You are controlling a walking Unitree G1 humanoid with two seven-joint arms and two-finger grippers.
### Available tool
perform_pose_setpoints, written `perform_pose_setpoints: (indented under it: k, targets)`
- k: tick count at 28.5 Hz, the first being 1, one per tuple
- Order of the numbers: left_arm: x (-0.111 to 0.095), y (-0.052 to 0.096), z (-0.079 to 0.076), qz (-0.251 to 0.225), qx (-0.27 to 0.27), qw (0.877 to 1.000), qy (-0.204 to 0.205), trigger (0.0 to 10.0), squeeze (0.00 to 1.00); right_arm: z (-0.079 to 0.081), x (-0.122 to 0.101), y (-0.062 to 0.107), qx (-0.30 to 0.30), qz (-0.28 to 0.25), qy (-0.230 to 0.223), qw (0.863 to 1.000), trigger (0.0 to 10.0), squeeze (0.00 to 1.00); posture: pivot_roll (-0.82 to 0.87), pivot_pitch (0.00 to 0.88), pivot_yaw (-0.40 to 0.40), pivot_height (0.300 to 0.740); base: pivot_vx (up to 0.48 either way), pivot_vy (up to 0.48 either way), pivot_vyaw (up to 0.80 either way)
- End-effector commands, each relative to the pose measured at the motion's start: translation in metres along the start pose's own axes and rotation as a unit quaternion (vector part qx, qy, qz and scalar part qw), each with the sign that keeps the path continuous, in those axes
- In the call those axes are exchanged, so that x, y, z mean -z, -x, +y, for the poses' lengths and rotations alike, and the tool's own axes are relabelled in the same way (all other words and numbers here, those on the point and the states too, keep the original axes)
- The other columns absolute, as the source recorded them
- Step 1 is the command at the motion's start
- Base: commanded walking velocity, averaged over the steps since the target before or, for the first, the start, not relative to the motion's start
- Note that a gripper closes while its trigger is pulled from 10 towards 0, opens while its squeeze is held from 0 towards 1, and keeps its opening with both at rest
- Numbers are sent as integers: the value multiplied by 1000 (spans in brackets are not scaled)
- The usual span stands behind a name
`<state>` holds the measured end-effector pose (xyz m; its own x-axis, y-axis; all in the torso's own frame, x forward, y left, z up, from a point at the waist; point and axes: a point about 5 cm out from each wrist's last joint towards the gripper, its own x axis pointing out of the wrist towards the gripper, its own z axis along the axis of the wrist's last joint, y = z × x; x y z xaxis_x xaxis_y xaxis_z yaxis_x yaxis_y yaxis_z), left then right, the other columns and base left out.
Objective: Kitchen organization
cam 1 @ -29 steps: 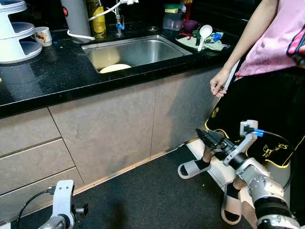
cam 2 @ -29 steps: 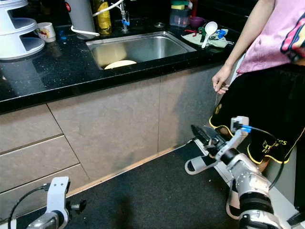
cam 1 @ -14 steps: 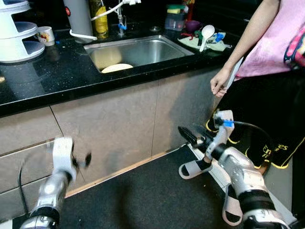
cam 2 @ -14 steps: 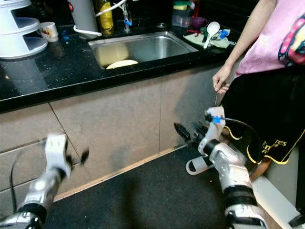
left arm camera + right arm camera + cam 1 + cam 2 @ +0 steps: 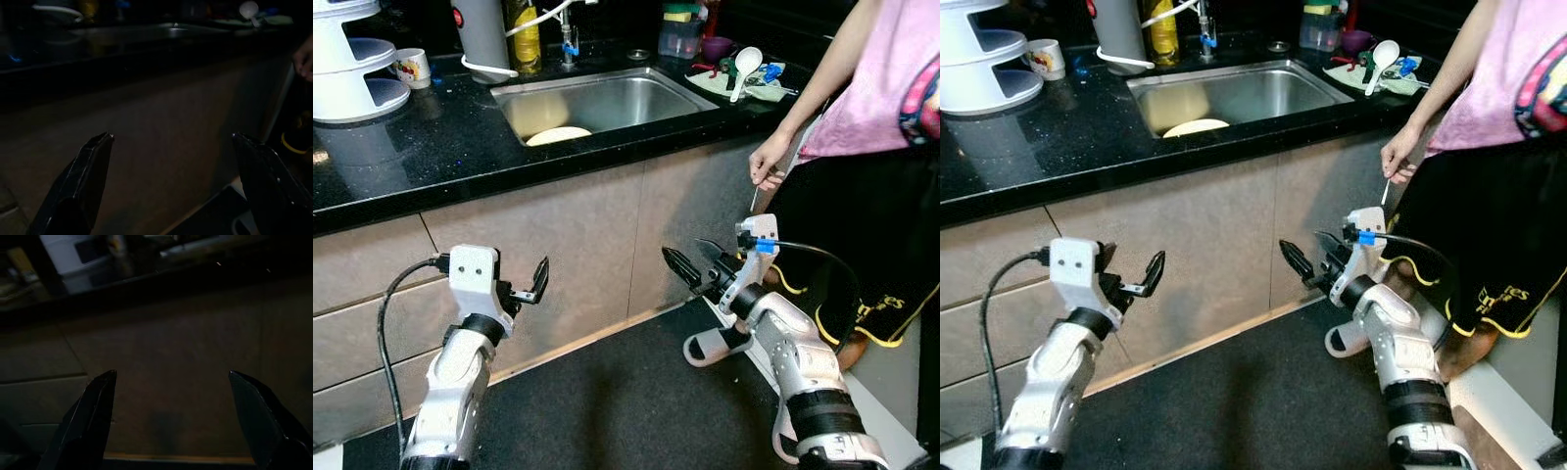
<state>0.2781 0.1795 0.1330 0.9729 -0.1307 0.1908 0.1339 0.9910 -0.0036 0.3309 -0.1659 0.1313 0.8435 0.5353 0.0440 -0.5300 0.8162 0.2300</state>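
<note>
Black speckled surface (image 5: 431, 147) over beige-grey cabinet fronts (image 5: 558, 245).

The sink (image 5: 597, 98) is silvery steel, with a pale yellow plate (image 5: 558, 135) inside it. At 11 o'clock stands a white tiered rack (image 5: 352, 59) beside a white mug (image 5: 411, 67) with a red and yellow print. A yellow bottle (image 5: 525, 39) stands behind the sink. At 1 o'clock lie a white spoon (image 5: 742, 67) and a purple bowl (image 5: 715, 46). The floor (image 5: 607, 411) is dark charcoal. The person wears a pink top (image 5: 891, 88) and black shorts (image 5: 871, 235) edged in yellow. Both arms are silver, and the left tool (image 5: 530, 286) and right tool (image 5: 697, 262) are black.
</note>
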Motion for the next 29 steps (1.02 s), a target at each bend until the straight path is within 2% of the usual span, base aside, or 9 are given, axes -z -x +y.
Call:
perform_pose_setpoints:
  k: [1, 6, 13, 20, 29]
  targets:
    - [2, 6, 1, 24, -8, 1000, 1, 10000, 0, 3, -2, -1, -6, -6, -9, 1000, 10000, 0, 35, 0, -32, 740, 0, 0, 794]
    - [1, 17, 2, 56, -52, 997, -10, 10000, 0, 2, -5, 3, -8, -10, -5, 1000, 10000, 0, 29, 0, -3, 740, 0, 0, 784]
    - [2, 16, 15, 72, -91, 993, -19, 10000, 0, 0, -6, 6, 1, -8, -2, 1000, 10000, 0, 13, 0, 5, 740, 0, 0, 779]
    - [2, 13, 21, 82, -92, 992, -39, 10000, 0, 4, -5, 2, 1, -3, 8, 1000, 10000, 0, 1, 0, -3, 740, 0, 0, 772]
    - [2, 5, 11, 79, -74, 994, -4, 10000, 0, 7, -9, -2, -9, -1, 18, 1000, 10000, 0, 0, 0, -20, 740, 0, 0, 756]
